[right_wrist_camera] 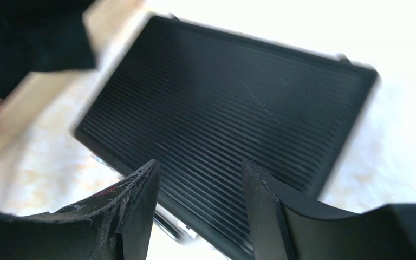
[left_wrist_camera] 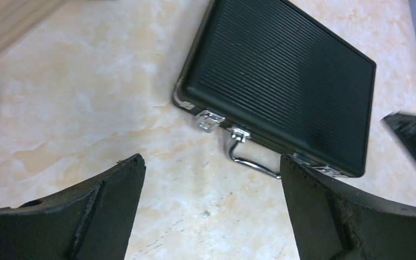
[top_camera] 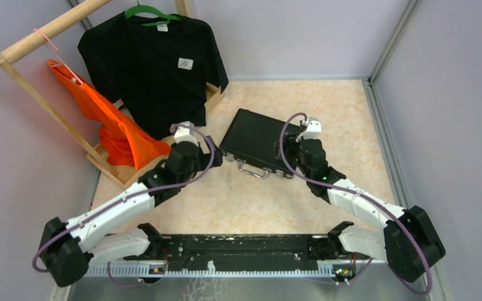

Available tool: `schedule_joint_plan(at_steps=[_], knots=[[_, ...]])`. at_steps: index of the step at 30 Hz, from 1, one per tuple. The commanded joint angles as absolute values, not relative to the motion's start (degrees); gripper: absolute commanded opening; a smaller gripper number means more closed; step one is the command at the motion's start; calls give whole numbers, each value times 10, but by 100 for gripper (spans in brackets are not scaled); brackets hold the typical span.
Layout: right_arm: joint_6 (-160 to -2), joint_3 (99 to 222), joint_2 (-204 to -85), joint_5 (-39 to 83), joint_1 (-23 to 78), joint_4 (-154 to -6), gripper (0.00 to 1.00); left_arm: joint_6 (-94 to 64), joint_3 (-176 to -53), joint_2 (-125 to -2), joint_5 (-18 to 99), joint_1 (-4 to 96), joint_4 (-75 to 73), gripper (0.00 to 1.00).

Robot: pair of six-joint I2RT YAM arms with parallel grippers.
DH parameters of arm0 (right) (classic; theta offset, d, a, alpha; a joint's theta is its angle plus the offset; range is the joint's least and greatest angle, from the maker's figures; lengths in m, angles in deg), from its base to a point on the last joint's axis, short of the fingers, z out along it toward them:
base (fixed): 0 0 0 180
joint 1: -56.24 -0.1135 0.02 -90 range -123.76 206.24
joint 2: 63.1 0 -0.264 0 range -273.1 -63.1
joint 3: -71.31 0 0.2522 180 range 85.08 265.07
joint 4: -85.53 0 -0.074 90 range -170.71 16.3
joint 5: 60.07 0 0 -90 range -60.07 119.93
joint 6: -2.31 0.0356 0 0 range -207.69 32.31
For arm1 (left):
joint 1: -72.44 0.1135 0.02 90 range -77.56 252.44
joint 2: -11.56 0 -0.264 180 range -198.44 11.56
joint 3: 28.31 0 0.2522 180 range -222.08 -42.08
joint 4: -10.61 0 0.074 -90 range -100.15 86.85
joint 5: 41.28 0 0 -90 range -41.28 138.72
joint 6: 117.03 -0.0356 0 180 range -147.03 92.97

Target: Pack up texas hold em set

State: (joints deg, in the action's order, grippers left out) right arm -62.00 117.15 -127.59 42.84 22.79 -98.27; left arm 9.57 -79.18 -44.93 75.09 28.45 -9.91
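The black case (top_camera: 254, 141) lay flat on the pale marbled table (top_camera: 238, 200), lid shut, near the middle and toward the far side. It sat turned at an angle. Its long front edge faced the near side and carried the silver handle (left_wrist_camera: 249, 160), which rested on the tabletop. The lid was ribbed with fine parallel grooves and bore a faint scratch. Silver latches (left_wrist_camera: 210, 120) flanked the handle; I couldn't tell whether they were fastened.

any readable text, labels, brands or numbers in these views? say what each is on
No text can be quoted.
White chest patch on the black T-shirt: dark mark, too small to read.
White neck tag of the same shirt: too small to read.
Black case: ribbed lid, no lettering visible in any view.
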Motion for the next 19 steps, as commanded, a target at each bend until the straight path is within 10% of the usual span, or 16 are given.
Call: schedule_joint_plan(at_steps=[1,19], knots=[[-639,1121,-1216,472,247,-930,57,129,-865,-512,720,287,-171,99],[-678,1107,-1161,520,259,-861,56,162,-862,-439,735,287,-208,99]])
